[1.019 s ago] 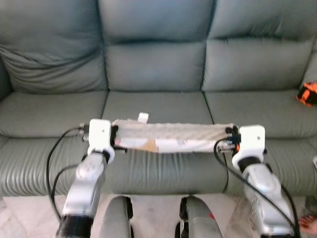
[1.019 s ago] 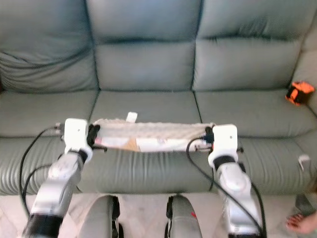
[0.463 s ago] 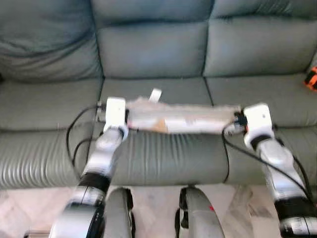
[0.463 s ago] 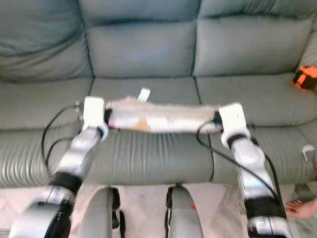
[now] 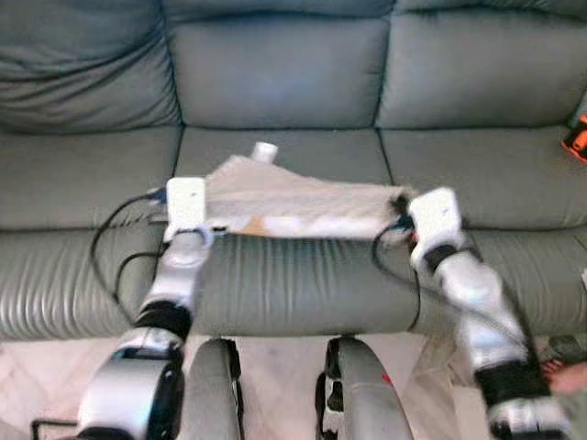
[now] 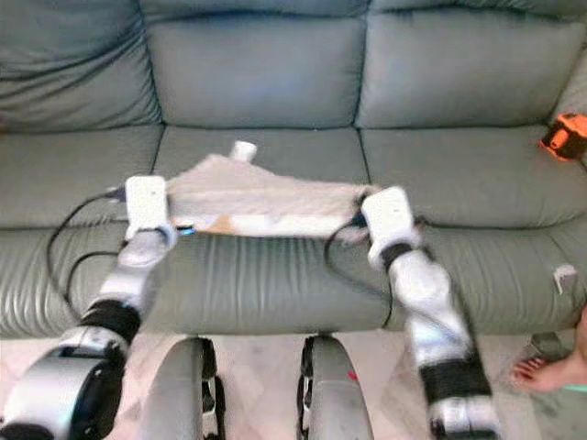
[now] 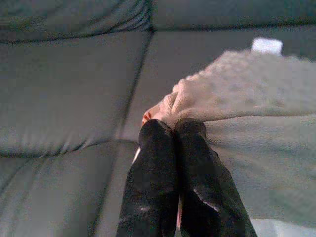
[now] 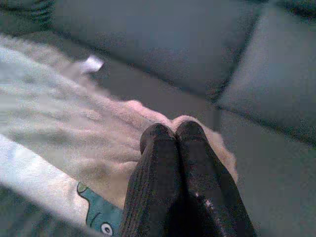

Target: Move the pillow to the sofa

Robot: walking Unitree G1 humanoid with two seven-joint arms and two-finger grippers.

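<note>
Pillow [image 5: 293, 194], cream and flat, held stretched between both arms over the middle seat cushion [image 5: 284, 151] of the grey-green leather sofa [image 6: 257, 82]. Its far part, with a small white tag [image 5: 265, 151], appears to lie on the cushion, while its near edge sits at the seat's front edge. Whether that near edge bears on the leather or hangs just above it cannot be told.

Left gripper [image 7: 173, 129]: fingers clenched on the pillow's left corner, fabric bunched at the tips. Right gripper [image 8: 170, 134]: fingers clenched on the right corner, beside a printed panel on the pillow's near face. In the head views the white wrist housings stand at the two ends of the pillow, with the right arm blurred.

Orange object [image 6: 561, 137] at the far right of the sofa, well apart from the pillow. A person's bare foot [image 6: 539, 371] rests on the pale floor near the robot's right side.

Judged stage: placement nearly complete, release outstanding.

Risks: letting go with the near edge this close to the front could let the pillow slide off onto the floor. Opening one gripper before the other would drag or twist the fabric. Fabric caught between the fingers could pull the pillow back on withdrawal.
</note>
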